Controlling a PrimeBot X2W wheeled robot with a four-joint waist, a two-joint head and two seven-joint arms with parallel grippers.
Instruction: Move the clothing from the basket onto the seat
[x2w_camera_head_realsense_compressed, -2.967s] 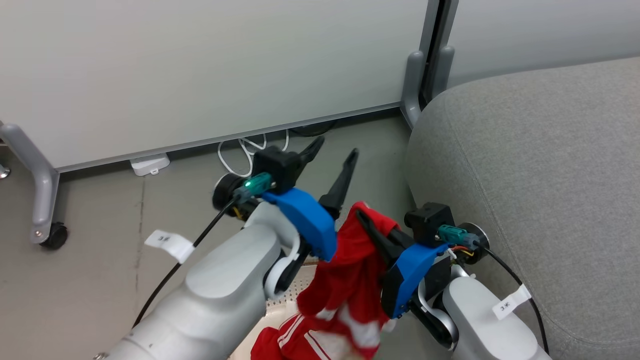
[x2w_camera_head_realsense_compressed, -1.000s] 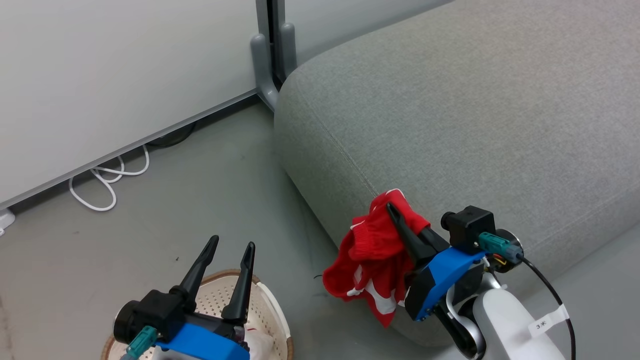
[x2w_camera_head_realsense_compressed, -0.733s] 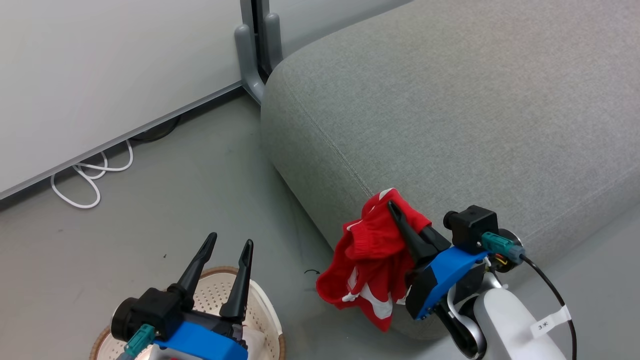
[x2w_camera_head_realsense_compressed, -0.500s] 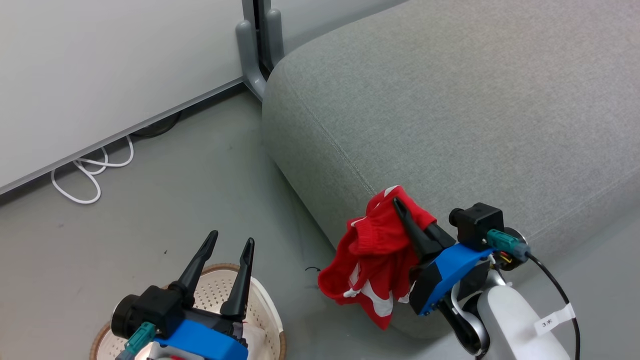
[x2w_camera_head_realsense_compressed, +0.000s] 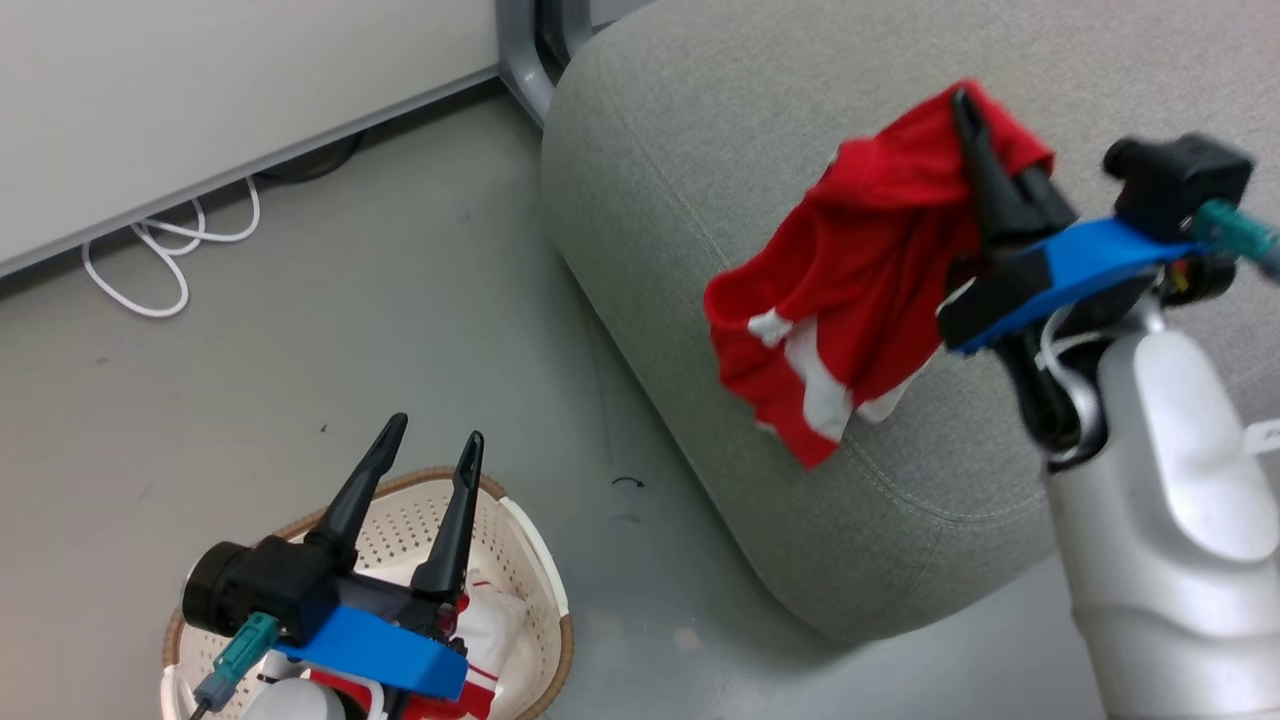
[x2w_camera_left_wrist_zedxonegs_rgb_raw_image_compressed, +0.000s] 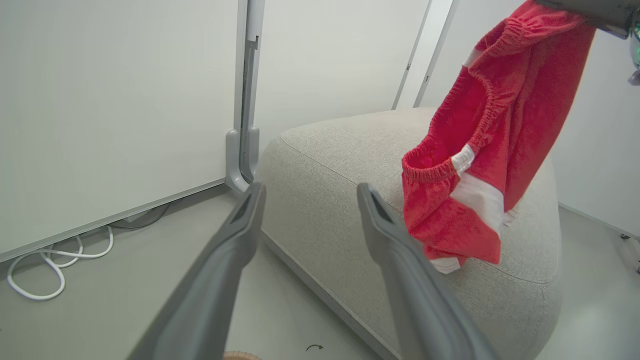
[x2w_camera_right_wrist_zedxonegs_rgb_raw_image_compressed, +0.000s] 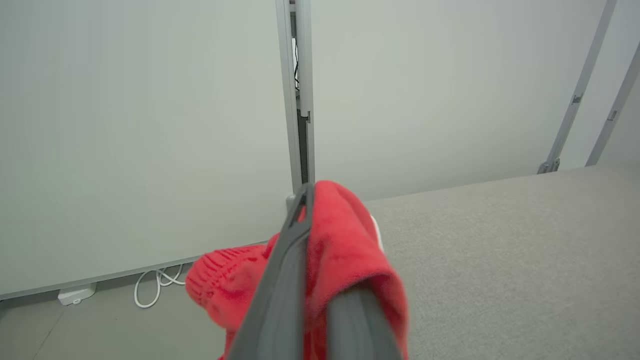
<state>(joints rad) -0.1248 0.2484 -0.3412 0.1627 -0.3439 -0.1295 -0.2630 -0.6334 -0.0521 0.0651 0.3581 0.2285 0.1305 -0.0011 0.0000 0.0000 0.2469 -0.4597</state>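
My right gripper (x2w_camera_head_realsense_compressed: 968, 105) is shut on the red clothing (x2w_camera_head_realsense_compressed: 850, 270) with white stripes and holds it in the air above the near corner of the grey seat (x2w_camera_head_realsense_compressed: 750, 120). The garment hangs free below the fingers, also seen as red clothing (x2w_camera_left_wrist_zedxonegs_rgb_raw_image_compressed: 480, 150) in the left wrist view and bunched over the right gripper (x2w_camera_right_wrist_zedxonegs_rgb_raw_image_compressed: 307, 192) in the right wrist view. My left gripper (x2w_camera_head_realsense_compressed: 428, 435) stands open over the cream basket (x2w_camera_head_realsense_compressed: 530, 560) on the floor at the lower left. A white and red garment (x2w_camera_head_realsense_compressed: 480, 640) lies inside the basket, partly hidden by the left wrist.
Pale partition panels on grey posts (x2w_camera_head_realsense_compressed: 520, 45) stand behind the seat. A white cable (x2w_camera_head_realsense_compressed: 150, 250) loops on the grey floor along the panel foot. Open floor lies between the basket and the seat.
My right arm has lifted the red garment from beside the seat's front edge to above its top. The head view has tipped down a little. The left gripper stays open over the basket.
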